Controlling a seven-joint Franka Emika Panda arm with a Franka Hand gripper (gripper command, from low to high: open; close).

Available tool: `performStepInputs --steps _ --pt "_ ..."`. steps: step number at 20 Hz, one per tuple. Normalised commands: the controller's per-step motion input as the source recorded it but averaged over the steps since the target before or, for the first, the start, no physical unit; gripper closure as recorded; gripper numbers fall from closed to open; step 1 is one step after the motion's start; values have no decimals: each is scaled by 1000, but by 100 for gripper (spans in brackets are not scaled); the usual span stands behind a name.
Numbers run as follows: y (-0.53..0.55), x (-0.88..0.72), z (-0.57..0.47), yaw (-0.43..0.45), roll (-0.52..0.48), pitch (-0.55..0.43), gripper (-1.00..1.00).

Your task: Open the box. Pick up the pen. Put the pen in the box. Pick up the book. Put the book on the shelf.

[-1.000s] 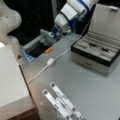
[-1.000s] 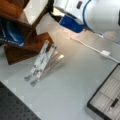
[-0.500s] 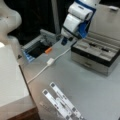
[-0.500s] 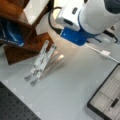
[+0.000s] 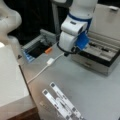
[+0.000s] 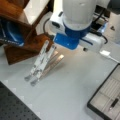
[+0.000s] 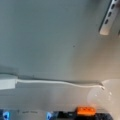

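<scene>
The grey table (image 5: 100,95) carried everything. The shelf (image 6: 22,37), brown wood with a pale top, stood at a front view's left. The box (image 5: 100,58) sat open, its lid raised, at a front view's right. The gripper (image 5: 66,53) hung over the table between the box and a dark tray (image 5: 35,48), near a white cable (image 7: 57,82). Its fingers were open. White strips (image 6: 41,60) leaned by the shelf. The pen (image 6: 113,103) lay inside the box. The book was on the shelf.
</scene>
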Motion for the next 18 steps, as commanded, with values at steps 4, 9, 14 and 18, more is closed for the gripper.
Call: performStepInputs --steps 4,9,14,18 --pt "1 -447 -243 -65 263 -374 -100" --pt "23 -347 -131 -101 225 -326 -100" --pt "13 -186 -39 -90 166 -214 -100" --pt "-53 -133 -72 -44 145 -187 -100"
